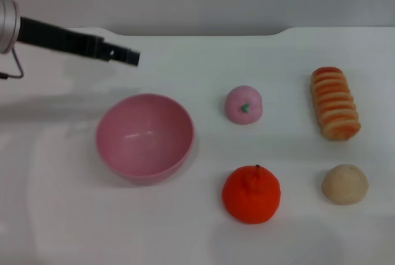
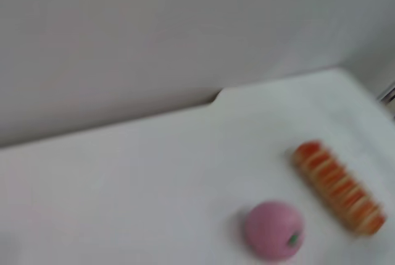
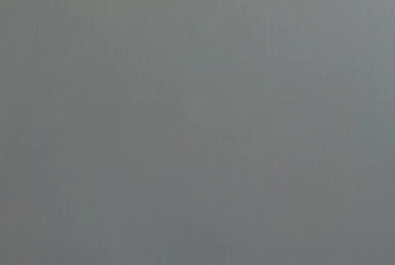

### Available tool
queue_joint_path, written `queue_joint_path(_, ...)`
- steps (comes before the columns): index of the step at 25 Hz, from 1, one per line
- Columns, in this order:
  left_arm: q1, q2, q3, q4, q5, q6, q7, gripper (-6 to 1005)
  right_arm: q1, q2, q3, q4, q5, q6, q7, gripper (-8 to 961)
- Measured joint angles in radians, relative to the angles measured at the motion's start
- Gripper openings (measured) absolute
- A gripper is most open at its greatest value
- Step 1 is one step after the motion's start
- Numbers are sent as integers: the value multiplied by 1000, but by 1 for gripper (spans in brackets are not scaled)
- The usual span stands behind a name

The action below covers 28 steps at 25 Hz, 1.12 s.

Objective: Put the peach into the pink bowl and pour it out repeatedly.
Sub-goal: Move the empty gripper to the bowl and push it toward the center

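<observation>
Peach [image 1: 243, 104] upright, green stem mark toward camera; left hand [image 1: 126, 55] empty, whether open or closed unclear.

No text, label, brand, number or sign can be read on anything here.

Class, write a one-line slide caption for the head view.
Left gripper hovers beyond the empty pink bowl; the peach waits on the white table beside it.

The white surface [image 1: 203, 228] carries the empty pink bowl [image 1: 144, 137] at left. The peach [image 1: 243, 104] and orange fruit [image 1: 251, 194] lie mid-surface. A striped bread roll [image 1: 334, 102] and beige ball [image 1: 344, 183] lie at right.
</observation>
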Motion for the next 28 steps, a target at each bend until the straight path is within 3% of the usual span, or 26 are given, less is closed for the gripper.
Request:
queue_joint_path(1,-1,-18,1,45,104,30,-41,773,0,0,0,0,0,0,0,535)
queue_joint_path(3,-4,-31,1,71,167,51,-61,772,0,0,0,0,0,0,0,535)
queue_joint_path(5,-4,-31,1,71,167,51,-61,770,1,-1,0,0,1,0,0,535)
queue_joint_path(7,-17,-62,0,121,299,112,-97,768,1,-2,1,0,1,0,0,535)
queue_joint_path(16,-45,-117,0,133,507,103,-125,761,2,-2,0,1,0,0,0,534)
queue_joint_path(20,-52,-137,0,126,568,78,-129,758,4,0,0,4,-1,0,0,534)
queue_joint_path(28,-54,-157,7,115,586,70,-131,752,9,1,-1,13,-2,0,0,534)
